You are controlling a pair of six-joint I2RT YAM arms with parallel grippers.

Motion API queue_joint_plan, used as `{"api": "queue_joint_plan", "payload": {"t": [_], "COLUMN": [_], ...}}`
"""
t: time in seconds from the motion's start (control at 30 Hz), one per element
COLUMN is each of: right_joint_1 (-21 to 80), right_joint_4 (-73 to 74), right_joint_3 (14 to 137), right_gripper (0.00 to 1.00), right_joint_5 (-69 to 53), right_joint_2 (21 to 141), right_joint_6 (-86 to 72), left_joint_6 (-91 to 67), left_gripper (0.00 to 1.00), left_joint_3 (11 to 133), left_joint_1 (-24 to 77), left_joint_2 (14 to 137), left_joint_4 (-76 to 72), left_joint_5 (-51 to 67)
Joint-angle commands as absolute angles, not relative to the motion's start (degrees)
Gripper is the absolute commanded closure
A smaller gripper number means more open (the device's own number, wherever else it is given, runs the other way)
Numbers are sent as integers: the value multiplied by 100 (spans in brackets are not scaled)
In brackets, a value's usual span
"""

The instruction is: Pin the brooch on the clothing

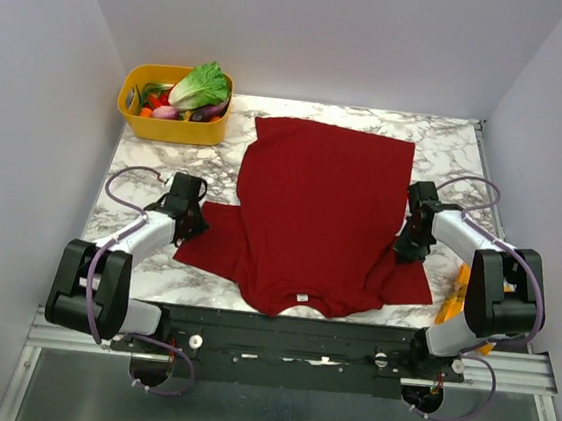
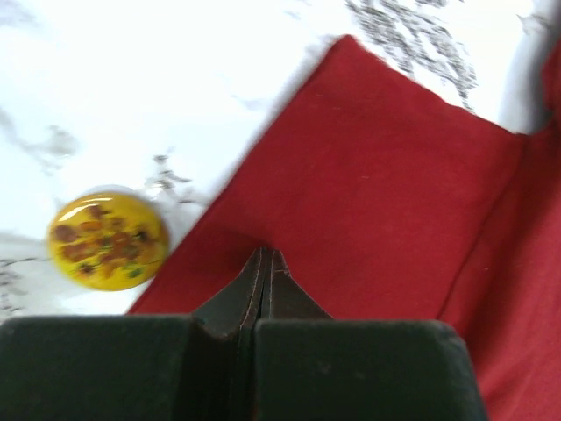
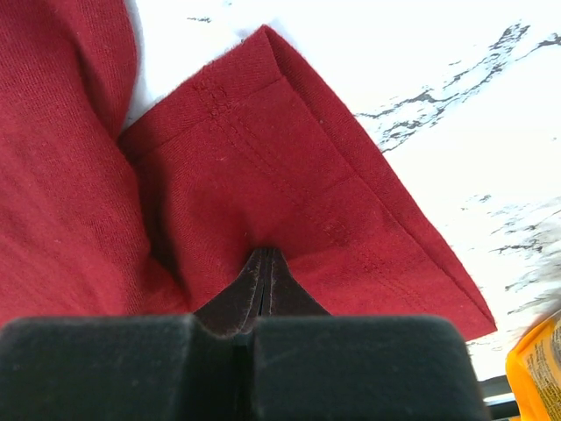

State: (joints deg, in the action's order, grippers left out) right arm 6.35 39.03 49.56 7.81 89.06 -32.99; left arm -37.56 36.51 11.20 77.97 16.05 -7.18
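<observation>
On the worktop [image 1: 443, 147] — clothing [image 1: 322, 205] flat, brooch [image 2: 107, 237] blurred beside a sleeve.
Left gripper [image 2: 266, 254], right gripper [image 3: 266, 253] — both closed at sleeves, pinch unclear.

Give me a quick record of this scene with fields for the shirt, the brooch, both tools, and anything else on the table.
shirt: dark red, spread flat on the marble table, neck label toward the arms
brooch: yellow disc on bare marble beside a sleeve edge, not pinned
left tool: shut, tips at that sleeve
right tool: shut, tips at the opposite sleeve
other: yellow basket of vegetables far left; orange-yellow bag by the right arm
</observation>
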Motion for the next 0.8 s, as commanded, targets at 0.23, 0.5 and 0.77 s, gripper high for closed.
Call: {"api": "queue_joint_plan", "payload": {"t": [0.23, 0.5, 0.77], "right_joint_1": [615, 580, 255], "right_joint_4": [4368, 4491, 4474], "right_joint_3": [4984, 4966, 5009], "right_gripper": [100, 100, 100], "right_joint_5": [1494, 1503, 1450], "right_joint_2": [9079, 9079, 9237], "right_joint_6": [-3445, -3533, -3480], "left_joint_6": [-3806, -3639, -3375], "left_gripper": [100, 100, 100], "left_joint_3": [3208, 3375, 3981], "left_joint_1": [703, 869, 1397], "left_joint_2": [7067, 6697, 7979], "left_joint_4": [1741, 1257, 976], "left_joint_5": [-844, -211, -9]}}
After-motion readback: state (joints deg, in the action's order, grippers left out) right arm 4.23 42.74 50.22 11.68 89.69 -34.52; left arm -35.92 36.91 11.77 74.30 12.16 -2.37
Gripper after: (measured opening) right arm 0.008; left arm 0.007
